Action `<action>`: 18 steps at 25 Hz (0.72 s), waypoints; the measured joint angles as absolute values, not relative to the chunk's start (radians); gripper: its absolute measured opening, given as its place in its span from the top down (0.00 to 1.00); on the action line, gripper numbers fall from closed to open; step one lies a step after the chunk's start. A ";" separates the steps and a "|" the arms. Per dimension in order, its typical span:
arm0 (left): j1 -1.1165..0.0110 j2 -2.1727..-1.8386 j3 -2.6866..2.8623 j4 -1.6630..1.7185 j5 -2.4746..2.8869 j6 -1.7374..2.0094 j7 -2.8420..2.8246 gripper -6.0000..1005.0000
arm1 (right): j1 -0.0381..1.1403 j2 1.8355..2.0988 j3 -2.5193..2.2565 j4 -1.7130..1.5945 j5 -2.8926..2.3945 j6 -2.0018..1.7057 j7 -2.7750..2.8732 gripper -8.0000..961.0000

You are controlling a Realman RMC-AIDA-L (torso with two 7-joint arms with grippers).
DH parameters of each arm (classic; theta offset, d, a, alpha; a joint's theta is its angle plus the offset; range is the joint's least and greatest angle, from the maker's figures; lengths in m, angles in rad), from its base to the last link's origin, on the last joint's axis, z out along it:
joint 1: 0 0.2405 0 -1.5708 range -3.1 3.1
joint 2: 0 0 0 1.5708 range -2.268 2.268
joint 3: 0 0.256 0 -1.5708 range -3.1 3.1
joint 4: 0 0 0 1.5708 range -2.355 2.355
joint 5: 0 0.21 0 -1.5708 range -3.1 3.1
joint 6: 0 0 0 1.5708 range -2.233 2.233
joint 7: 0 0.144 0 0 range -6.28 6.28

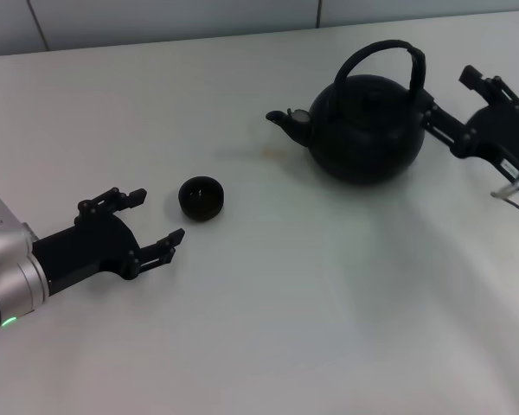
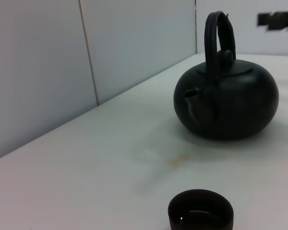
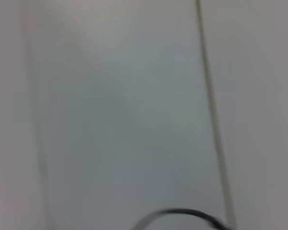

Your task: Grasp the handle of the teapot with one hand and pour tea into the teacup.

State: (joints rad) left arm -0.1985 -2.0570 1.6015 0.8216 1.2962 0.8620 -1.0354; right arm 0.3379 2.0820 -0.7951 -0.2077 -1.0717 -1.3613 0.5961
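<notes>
The round black teapot (image 1: 368, 130) stands at the back right of the white table (image 1: 311, 311), its spout (image 1: 285, 121) pointing left and its arched handle (image 1: 385, 52) upright. My right gripper (image 1: 451, 99) is just right of the pot at handle height, open, holding nothing. The small black teacup (image 1: 201, 197) sits left of centre. My left gripper (image 1: 158, 216) rests open on the table just left of the cup, not touching it. The left wrist view shows the teacup (image 2: 200, 213) close by and the teapot (image 2: 225, 100) beyond it.
A tiled wall (image 2: 86, 57) runs along the table's far edge. A faint brownish stain (image 2: 177, 160) marks the table between cup and pot. The right wrist view shows wall tiles (image 3: 125, 120) and a thin dark arc at its lower edge.
</notes>
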 joint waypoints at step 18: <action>-0.187 -2.059 1.600 0.837 1.344 0.869 -1.071 0.21 | 0.476 2.084 -0.860 -0.243 -1.577 -1.300 0.703 0.14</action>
State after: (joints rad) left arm -0.1866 -2.0594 1.5996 0.8373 1.3435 0.8688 -1.0714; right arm 0.4756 2.0843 -0.8604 -0.2428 -1.5767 -1.2999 0.7034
